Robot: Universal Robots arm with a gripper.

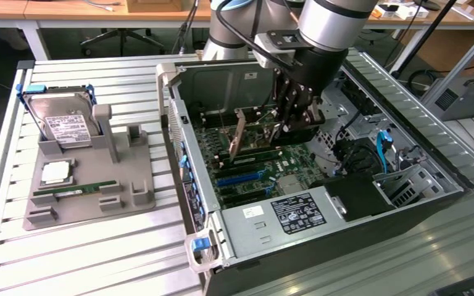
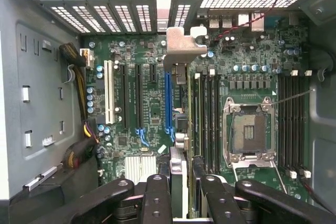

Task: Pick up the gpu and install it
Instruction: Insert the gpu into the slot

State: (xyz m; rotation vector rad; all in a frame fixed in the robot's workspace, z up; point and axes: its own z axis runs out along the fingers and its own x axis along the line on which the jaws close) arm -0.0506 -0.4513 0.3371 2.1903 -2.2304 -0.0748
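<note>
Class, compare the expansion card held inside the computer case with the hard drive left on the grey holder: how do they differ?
The expansion card is thin and stands on edge over the mainboard, gripped by the tool; the hard drive is boxy, silver, white-labelled, and leans untouched in the grey holder outside the case. Both are rectangular computer parts.

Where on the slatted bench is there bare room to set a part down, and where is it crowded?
Free: the slatted bench in front of the grey parts tray, and the strip behind the hard drive. Crowded: inside the computer case, where the gripper holds the gpu over the motherboard.
</note>
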